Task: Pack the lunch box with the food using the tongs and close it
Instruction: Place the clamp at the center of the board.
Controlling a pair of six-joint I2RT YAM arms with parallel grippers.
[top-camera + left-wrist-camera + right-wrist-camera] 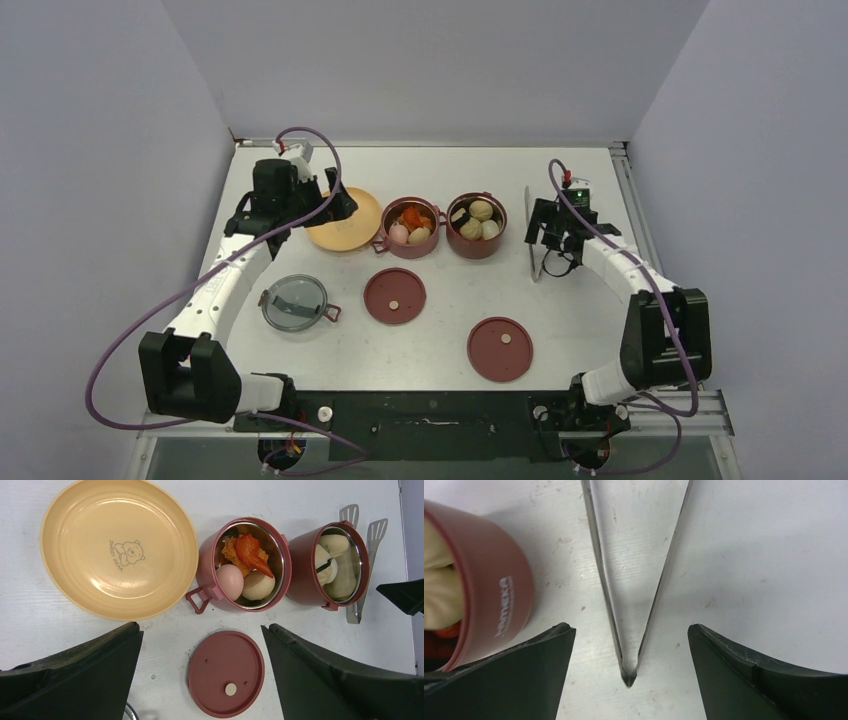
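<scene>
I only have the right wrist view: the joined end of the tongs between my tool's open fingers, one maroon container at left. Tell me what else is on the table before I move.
Observer: A second container sits left of the container in your view, holding red, orange and egg-like pieces.
Operator: Report the plate.
Observer: The yellow plate, left of both containers, is empty.
Operator: Locate the lids.
Observer: A maroon lid lies flat on the near side of the containers, a second maroon lid nearer the right base, and the grey lid to their left.
</scene>
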